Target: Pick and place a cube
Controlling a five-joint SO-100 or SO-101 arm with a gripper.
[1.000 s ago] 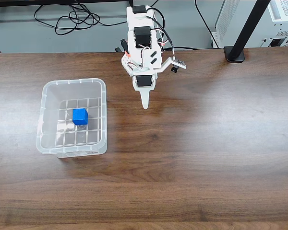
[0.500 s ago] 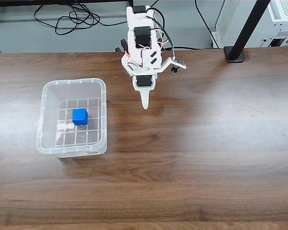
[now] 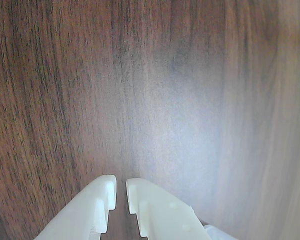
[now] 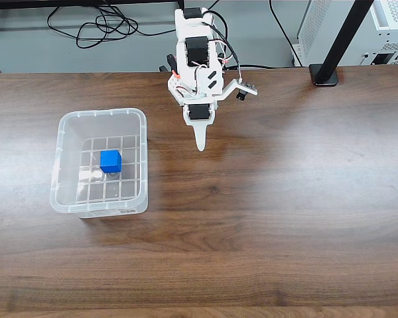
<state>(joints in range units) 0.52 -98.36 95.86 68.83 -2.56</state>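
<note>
Cube (image 4: 110, 161), bright blue, sits on the gridded floor of the clear plastic bin (image 4: 61, 162) toward the left edge of the wooden surface (image 4: 285, 199). Well apart, near the middle of the far edge, the white hand (image 4: 200, 146) points over bare wood; in the wrist view its fingers (image 3: 102, 200) look nearly closed, a thin gap between them, gripping nothing.
</note>
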